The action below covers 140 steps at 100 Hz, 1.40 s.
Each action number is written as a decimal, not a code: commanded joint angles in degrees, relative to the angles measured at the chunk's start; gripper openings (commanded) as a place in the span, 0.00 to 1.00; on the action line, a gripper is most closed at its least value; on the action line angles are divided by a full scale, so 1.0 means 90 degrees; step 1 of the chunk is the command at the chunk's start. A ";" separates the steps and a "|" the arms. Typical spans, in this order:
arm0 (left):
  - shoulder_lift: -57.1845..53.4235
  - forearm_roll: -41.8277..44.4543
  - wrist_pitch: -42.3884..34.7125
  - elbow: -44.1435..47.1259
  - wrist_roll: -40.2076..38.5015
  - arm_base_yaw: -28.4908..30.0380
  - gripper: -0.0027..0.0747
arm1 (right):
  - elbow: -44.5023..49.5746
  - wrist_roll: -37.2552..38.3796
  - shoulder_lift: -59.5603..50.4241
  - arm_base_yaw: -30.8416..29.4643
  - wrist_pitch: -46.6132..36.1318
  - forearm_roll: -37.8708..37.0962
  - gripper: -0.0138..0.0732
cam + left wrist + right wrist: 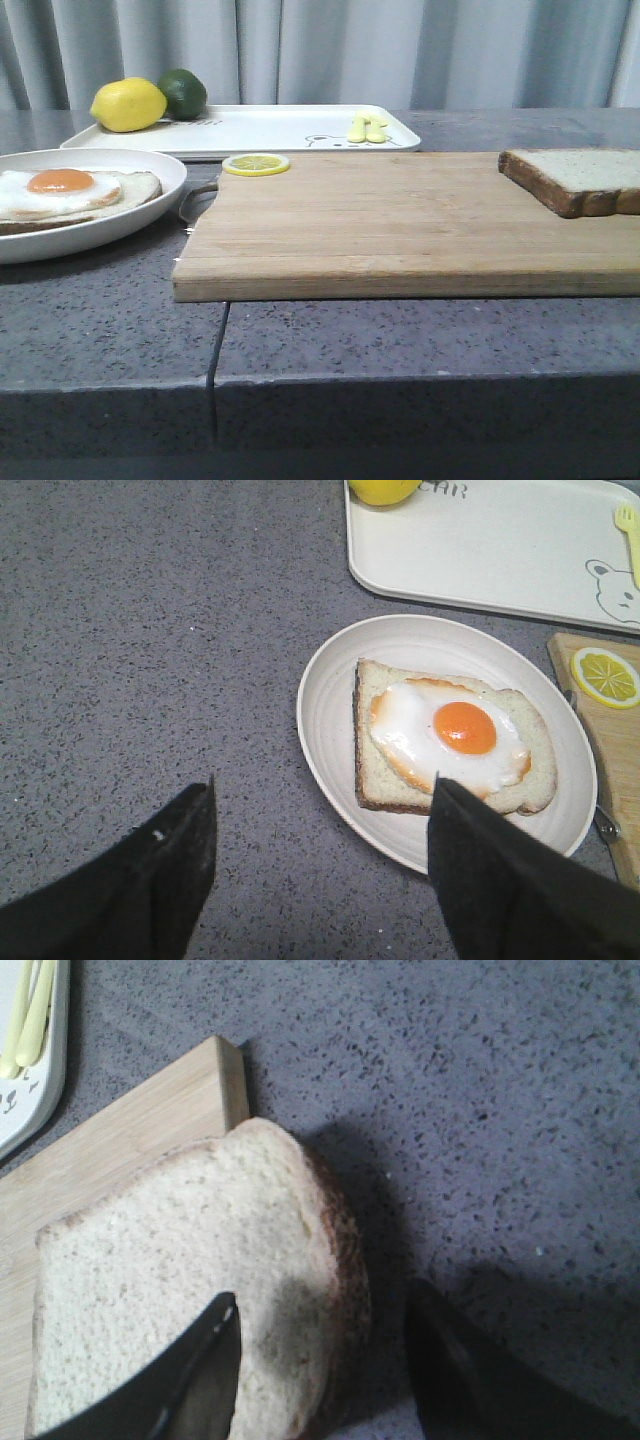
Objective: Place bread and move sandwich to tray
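Tools both partly open, empty: right tool [320,1360] over bread [190,1290], left tool [320,865] by sandwich [450,735].

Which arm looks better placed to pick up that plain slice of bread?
The right arm. Its open claw hovers right over the bread at the cutting board edge, one finger above the slice. The left claw is open over by the sandwich.

The tray [480,560] carried the only legible print: the capital letters "EAR", cut off at the frame edge, beside the lemon [383,490]. A printed bear drawing [612,592] stood near the tray's corner, without legible text.
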 commanded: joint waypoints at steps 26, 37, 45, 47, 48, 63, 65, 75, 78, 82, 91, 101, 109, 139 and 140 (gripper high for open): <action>0.0051 -0.0074 -0.0388 -0.0226 0.0009 0.0008 0.59 | -0.0215 -0.0370 0.0118 -0.0054 0.0344 0.0640 0.61; 0.0051 -0.0074 -0.0388 -0.0226 0.0009 0.0008 0.59 | -0.0215 -0.0431 0.0220 -0.0054 0.0445 0.0732 0.61; 0.0051 -0.0074 -0.0400 -0.0226 0.0009 0.0008 0.59 | -0.0215 -0.0462 0.0324 -0.0054 0.0553 0.0762 0.61; 0.0051 -0.0074 -0.0400 -0.0226 0.0009 0.0008 0.59 | -0.0215 -0.0462 0.0353 -0.0054 0.0566 0.0762 0.61; 0.0051 -0.0074 -0.0400 -0.0226 0.0009 0.0008 0.59 | -0.0215 -0.0462 0.0366 -0.0054 0.0585 0.0764 0.61; 0.0051 -0.0074 -0.0400 -0.0226 0.0009 0.0008 0.59 | -0.0215 -0.0469 0.0569 -0.0054 0.0742 0.0810 0.61; 0.0051 -0.0074 -0.0400 -0.0226 0.0009 0.0008 0.59 | -0.0215 -0.0469 0.0587 -0.0054 0.0739 0.0810 0.61; 0.0051 -0.0074 -0.0400 -0.0226 0.0009 0.0008 0.59 | -0.0215 -0.0469 0.0632 -0.0054 0.0790 0.0810 0.61; 0.0051 -0.0074 -0.0400 -0.0226 0.0009 0.0008 0.59 | -0.0215 -0.0469 0.0632 -0.0054 0.0809 0.0817 0.61; 0.0051 -0.0074 -0.0400 -0.0226 0.0009 0.0008 0.59 | -0.0215 -0.0469 0.0632 -0.0054 0.0845 0.0824 0.61; 0.0051 -0.0074 -0.0400 -0.0226 0.0009 0.0008 0.59 | -0.0215 -0.0469 0.0632 -0.0054 0.0933 0.0854 0.61; 0.0051 -0.0074 -0.0400 -0.0226 0.0009 0.0008 0.59 | -0.0215 -0.0469 0.0632 -0.0054 0.1023 0.0911 0.61; 0.0051 -0.0074 -0.0400 -0.0226 0.0009 0.0008 0.59 | -0.0215 -0.0469 0.0632 -0.0054 0.1078 0.0962 0.60; 0.0051 -0.0074 -0.0400 -0.0226 0.0009 0.0008 0.59 | -0.0215 -0.0469 0.0632 -0.0054 0.1123 0.0979 0.33; 0.0051 -0.0074 -0.0400 -0.0226 0.0009 0.0008 0.59 | -0.0215 -0.0469 0.0632 -0.0054 0.1123 0.0979 0.32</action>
